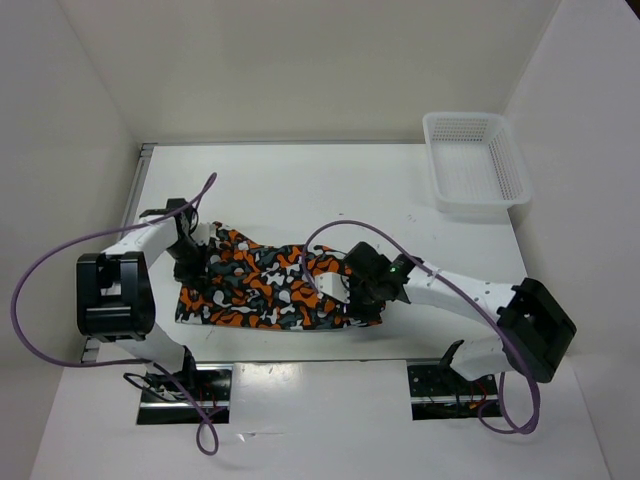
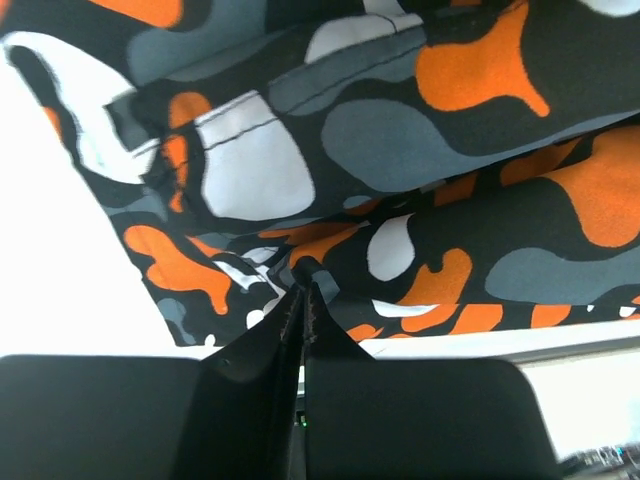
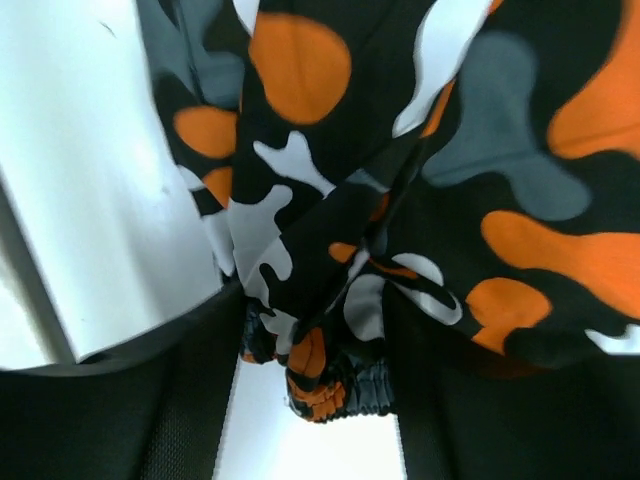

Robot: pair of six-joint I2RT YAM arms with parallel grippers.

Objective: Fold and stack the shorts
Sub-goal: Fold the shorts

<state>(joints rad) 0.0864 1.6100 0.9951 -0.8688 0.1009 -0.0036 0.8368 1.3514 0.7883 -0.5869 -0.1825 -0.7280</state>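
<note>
The shorts (image 1: 270, 285), in an orange, grey, white and black blotch print, lie spread and rumpled on the white table (image 1: 330, 190) between the two arms. My left gripper (image 1: 190, 262) sits at their left edge. In the left wrist view its jaws are pressed together, pinching a fold of the fabric (image 2: 305, 272). My right gripper (image 1: 352, 290) is at the shorts' right end. In the right wrist view its fingers stand wide apart, and a bunched piece of elastic waistband (image 3: 340, 385) hangs between them.
A white plastic mesh basket (image 1: 463, 117) stands at the table's back right corner, apart from the shorts. White walls close in the table on the left, back and right. Purple cables loop over both arms.
</note>
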